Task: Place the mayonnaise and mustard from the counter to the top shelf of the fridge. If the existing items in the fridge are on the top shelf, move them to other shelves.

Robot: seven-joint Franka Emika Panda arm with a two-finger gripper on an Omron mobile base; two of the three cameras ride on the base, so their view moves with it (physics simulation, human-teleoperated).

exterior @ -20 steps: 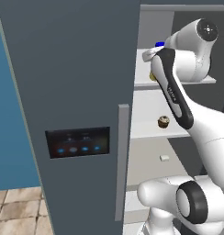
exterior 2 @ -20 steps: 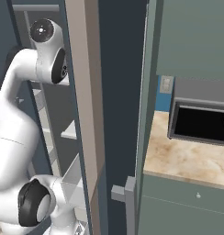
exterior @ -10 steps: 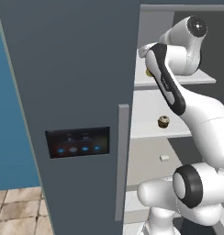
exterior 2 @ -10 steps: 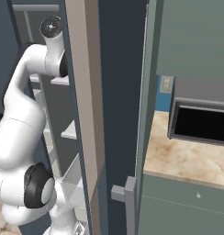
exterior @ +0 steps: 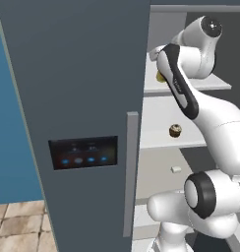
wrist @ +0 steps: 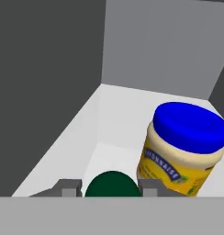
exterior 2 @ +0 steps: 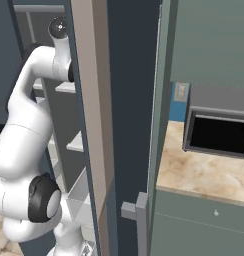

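On top shelf (wrist: pixel 109 119): 1 mayonnaise (wrist: pixel 183 147), 1 mustard (wrist: pixel 112 184).

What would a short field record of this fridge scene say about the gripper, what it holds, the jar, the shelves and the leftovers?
gripper: gripper over the flat white top shelf, jaws closed on a dark green round cap
held item: slim yellow mustard bottle, seen from above in the hand view
jar: squat cream-yellow mayonnaise jar with wide blue lid, upright on the top shelf beside the cap
middle shelf: small dark-brown cupcake
lower shelf: tiny white block
fridge: tall dark grey fridge, white interior in sight
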